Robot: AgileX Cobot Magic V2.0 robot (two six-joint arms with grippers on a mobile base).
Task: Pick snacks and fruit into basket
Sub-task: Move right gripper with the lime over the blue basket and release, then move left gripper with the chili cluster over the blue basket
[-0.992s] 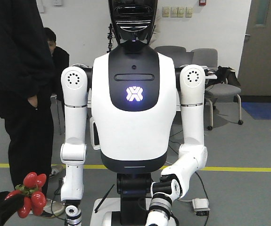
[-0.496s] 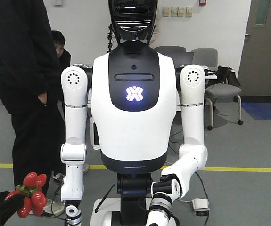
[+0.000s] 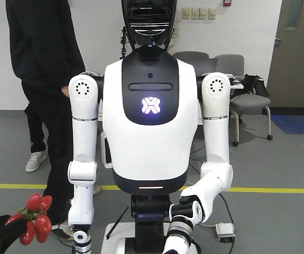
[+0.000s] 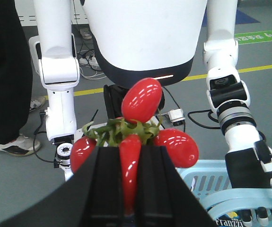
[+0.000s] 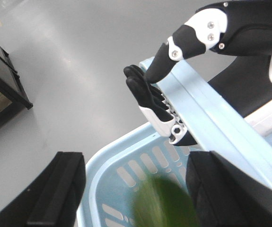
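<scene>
Progress, judged from these views: partway, no further. Red fruit cluster (image 4: 143, 99) lifted off but not yet delivered. Pale blue basket (image 4: 211, 177) below and to the right of the left claw (image 4: 130, 152), near but not under it. Inside the rim, at the very bottom edge of the left wrist view, a scrap of printed packaging (image 4: 226, 221); possibly one snack already in, too little showing to say which. Corn carton and berry pouch not identifiable anywhere. Left to do, by this reckoning: carry the cluster over the rim, release it, then fetch whatever snacks remain outside.

Left claw: pressed in on the cluster, one red oval pinched lengthwise between the two black fingers (image 4: 100, 184), green stem and three more ovals fanning out just past the fingertips. Grip looks narrow and central; loose ovals free to swing.

Right claw (image 5: 138, 163): spread wide, fingers far to either side, directly above the basket's slotted wall (image 5: 112, 161). Between the fingers and nearer the right one, a blurred green shape (image 5: 162, 203), likely the round green fruit. Clear gap on its left side, so not clamped; contact with the right finger impossible to tell through the blur. Whether lying in the basket or dropping into it, also unclear.

Ahead of the right claw, the white-and-black hand (image 5: 159, 101) of the humanoid robot (image 3: 150, 132) hooked over the basket's far rim. Worth keeping both claws off those fingers during the drop.
</scene>
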